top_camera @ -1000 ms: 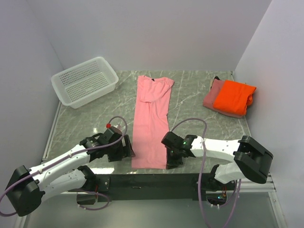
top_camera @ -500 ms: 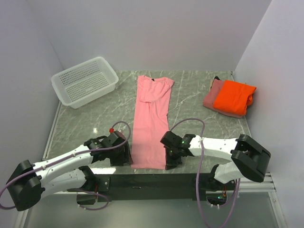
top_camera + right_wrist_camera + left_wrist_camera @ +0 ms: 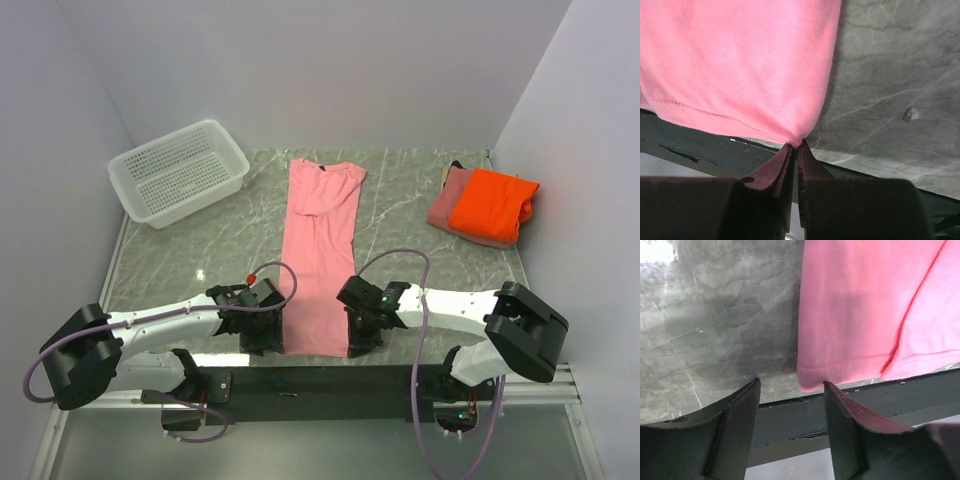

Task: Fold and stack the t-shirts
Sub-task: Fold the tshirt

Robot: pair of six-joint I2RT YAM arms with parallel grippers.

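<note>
Pink shirt [image 3: 318, 250] on the desk [image 3: 400, 205]: left hand [image 3: 791, 390] has slid in, fingers apart around the near-left hem corner; right hand [image 3: 796, 150] pinches the near-right corner, readying the fold.

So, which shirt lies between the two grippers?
The light pink shirt, laid out long; the orange shirt and rose shirt sit folded together at far right.

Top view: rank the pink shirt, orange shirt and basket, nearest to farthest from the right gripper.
1. Pink shirt, centre; the right gripper pinches its near corner.
2. Orange shirt, far right.
3. Basket, far left.
</note>
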